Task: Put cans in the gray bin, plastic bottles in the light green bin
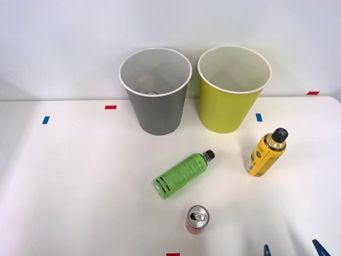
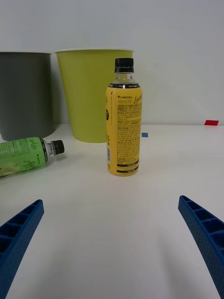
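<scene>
The red can (image 1: 197, 218) stands upright on the white surface (image 1: 80, 186) in the front view, its silver top and pull tab facing up, nearer the camera than the gray bin (image 1: 156, 90) and slightly to that bin's right. The green bottle (image 1: 183, 174) lies on its side between the can and the gray bin, black cap pointing toward the light green bin (image 1: 232, 88), striped base toward the camera. The yellow bottle (image 1: 266, 153) stands upright on the near side of the light green bin and a little to its right, apart from it. The two bins stand side by side at the back of the surface, nearly touching, the gray one to the left. Small red and blue tape marks dot the surface. The two blue fingertips of the right pincer (image 1: 293, 250) poke in at the bottom edge, to the right of the can, spread apart and holding nothing.

In the right wrist view, the yellow bottle (image 2: 123, 119) stands straight ahead of the pincer (image 2: 112, 243), whose ribbed blue fingers (image 2: 203, 236) sit wide open and empty. The light green bin (image 2: 88, 93) rises behind the bottle, the gray bin (image 2: 25, 96) beside it. The green bottle (image 2: 28, 155) lies capped end toward the yellow bottle, with a clear gap between them.
</scene>
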Robot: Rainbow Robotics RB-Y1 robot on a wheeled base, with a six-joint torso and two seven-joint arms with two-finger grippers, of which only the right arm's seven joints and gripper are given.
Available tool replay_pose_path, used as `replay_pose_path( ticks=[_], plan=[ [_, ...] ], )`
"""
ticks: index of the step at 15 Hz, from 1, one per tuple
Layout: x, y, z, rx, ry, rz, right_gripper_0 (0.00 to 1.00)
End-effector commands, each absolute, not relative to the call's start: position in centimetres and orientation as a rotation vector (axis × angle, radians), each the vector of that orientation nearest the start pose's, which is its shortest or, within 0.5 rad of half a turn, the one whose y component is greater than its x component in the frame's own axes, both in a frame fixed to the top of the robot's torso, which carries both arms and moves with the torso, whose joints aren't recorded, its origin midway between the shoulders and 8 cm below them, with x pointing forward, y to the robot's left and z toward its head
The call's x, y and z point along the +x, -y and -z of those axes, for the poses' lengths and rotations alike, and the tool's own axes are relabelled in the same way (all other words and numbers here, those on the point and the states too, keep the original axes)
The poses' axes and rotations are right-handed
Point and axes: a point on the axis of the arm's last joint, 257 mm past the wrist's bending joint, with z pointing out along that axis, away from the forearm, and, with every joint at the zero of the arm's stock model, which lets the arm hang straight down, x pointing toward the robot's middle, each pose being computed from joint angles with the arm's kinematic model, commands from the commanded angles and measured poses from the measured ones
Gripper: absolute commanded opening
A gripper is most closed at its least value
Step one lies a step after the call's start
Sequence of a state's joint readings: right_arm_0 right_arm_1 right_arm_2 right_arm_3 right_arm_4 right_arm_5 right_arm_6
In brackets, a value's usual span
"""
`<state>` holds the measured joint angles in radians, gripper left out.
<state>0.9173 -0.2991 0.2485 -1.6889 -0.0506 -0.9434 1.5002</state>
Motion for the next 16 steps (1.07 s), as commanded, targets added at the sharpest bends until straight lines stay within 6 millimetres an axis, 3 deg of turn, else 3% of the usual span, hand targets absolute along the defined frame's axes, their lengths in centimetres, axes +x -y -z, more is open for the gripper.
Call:
replay_pose_path(
  ticks=[1,3,4,7,10,13,16],
  plan=[
    [20.8,25.1,28.1,-0.073,-1.442,-0.058,1.0],
    [20.8,25.1,28.1,-0.073,-1.442,-0.058,1.0],
    [21.0,25.4,29.1,-0.049,-1.461,-0.049,1.0],
    [22.0,27.0,28.2,0.02,-1.422,-0.019,1.0],
    [23.2,27.3,27.7,0.06,-1.397,-0.029,1.0],
    [25.7,26.8,27.8,0.045,-1.399,-0.044,1.0],
    [29.7,26.2,27.0,0.025,-1.377,-0.071,1.0]
  ],
)
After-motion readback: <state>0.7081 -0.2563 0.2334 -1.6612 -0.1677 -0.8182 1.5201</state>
